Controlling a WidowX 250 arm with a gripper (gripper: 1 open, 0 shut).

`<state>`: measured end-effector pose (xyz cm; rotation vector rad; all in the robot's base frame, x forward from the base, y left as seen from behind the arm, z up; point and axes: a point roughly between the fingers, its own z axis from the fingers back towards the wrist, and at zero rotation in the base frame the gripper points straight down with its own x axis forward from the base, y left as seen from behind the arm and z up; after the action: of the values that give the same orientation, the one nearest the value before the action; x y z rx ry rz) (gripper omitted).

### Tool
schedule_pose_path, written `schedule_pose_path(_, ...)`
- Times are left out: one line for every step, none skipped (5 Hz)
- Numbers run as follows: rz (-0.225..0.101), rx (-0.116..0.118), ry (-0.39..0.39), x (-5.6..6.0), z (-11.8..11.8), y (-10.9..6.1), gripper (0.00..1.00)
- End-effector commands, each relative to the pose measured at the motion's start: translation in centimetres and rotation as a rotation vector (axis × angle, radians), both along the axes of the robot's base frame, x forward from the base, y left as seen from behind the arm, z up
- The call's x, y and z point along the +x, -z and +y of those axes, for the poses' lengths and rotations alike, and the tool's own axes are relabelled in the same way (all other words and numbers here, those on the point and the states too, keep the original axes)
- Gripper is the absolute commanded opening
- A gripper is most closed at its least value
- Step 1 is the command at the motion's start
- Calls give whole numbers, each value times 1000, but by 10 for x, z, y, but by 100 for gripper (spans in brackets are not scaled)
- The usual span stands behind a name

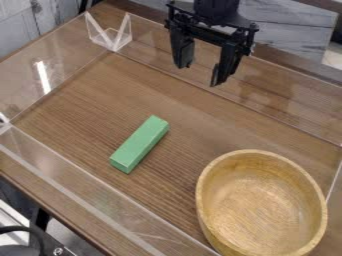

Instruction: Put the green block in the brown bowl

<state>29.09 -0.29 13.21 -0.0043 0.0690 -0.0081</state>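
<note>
Single overhead-ish view here. Black tool (203,62) hanging near the top of the shot, pointing down, jaws spread wide with nothing between them. Not touching anything, well clear of both task items.

Green block (140,143) lying flat on the wood-grain counter (227,110), roughly mid-frame, angled diagonally so one end points up-right and the other down-left. Sitting well below the tool in the picture and a bit to the left of it. Resting outside the bowl, near it but apart, a clear strip of wood showing between the two.

Brown bowl (262,203) parked in the lower-right corner, round, light wood, thick rim, upright, nothing inside. Much bigger than the block.

Clear plastic walls (54,70) boxing in the work area, catching some glare along the left side and front edge. Small clear angled bracket-looking piece (110,33) at the back left, near the corner of the wall. Hard to tell what that is exactly. Background behind the tool is a grey marble-patterned panel.
</note>
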Motion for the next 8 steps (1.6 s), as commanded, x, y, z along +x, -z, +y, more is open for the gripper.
schedule_pose_path(2, 3, 12, -12, 15, 7, 100)
schedule_pose_path(15, 3, 93, -46, 44, 38, 100)
schedule_pose_path(-57, 9, 149, -77, 70, 52, 100)
schedule_pose_path(-73, 11, 159, -74, 72, 68, 100)
schedule_pose_path(-80, 8, 168, -69, 69, 77, 100)
schedule_pose_path(-81, 4, 162, -66, 68, 83, 100)
schedule_pose_path(-82, 0, 156, -63, 66, 88, 100)
schedule_pose_path(-82, -4, 149, -60, 65, 93, 100)
